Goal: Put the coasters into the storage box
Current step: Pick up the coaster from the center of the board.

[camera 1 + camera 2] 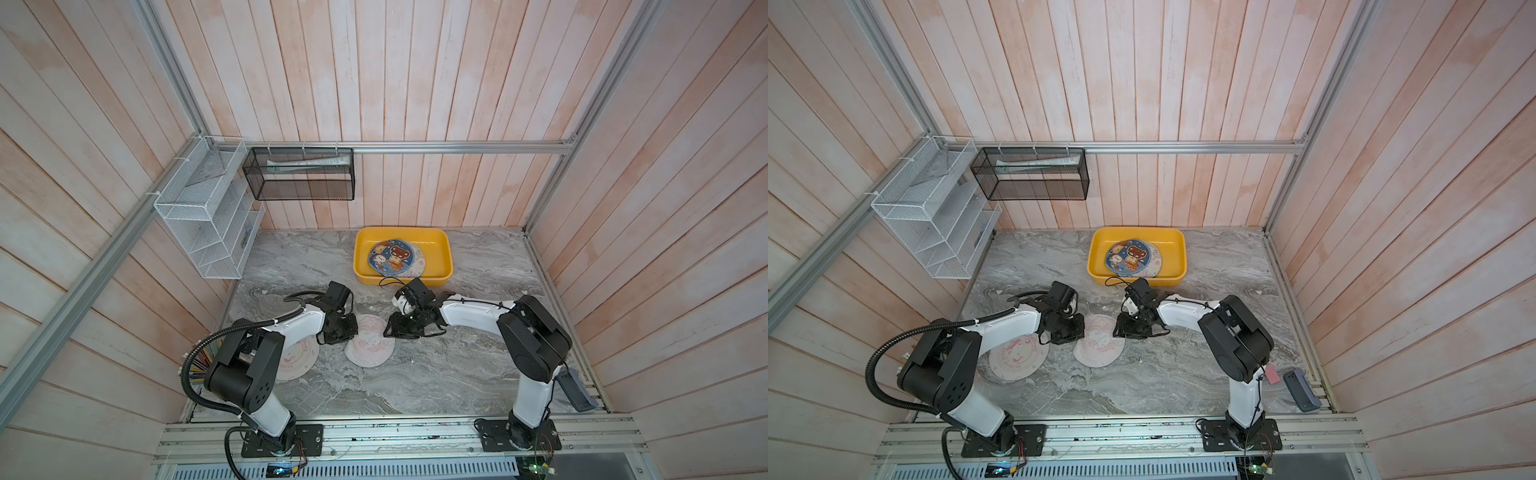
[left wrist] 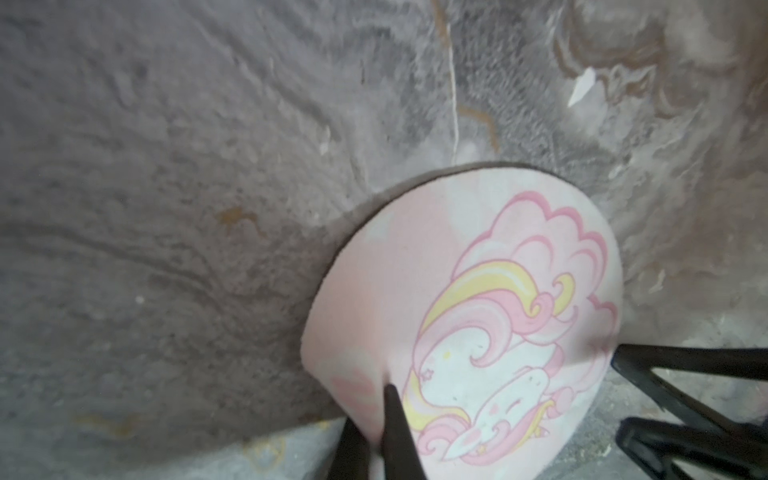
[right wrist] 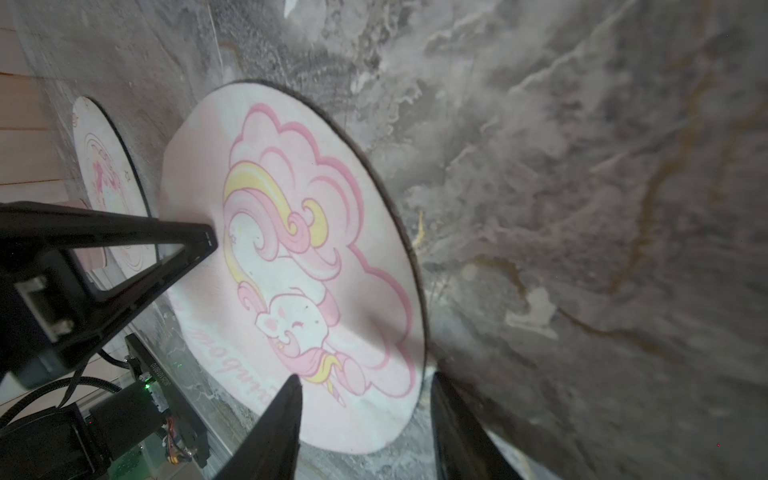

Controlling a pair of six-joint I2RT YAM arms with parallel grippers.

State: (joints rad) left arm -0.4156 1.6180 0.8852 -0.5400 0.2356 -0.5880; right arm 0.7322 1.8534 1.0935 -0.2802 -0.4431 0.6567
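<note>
Coaster [image 2: 478,311] with the pink unicorn lies on the table [image 1: 415,374], its edge pinched in my closed left gripper [image 2: 370,405]; my right gripper [image 3: 365,376] stands half open over the opposite edge, empty; other coasters [image 1: 392,257] lie in the yellow box [image 1: 440,239]

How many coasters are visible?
4: unicorn coaster in the left gripper, cream coaster under the left arm, dark blue coaster atop a pale coaster in the yellow box. More may hide beneath.
</note>
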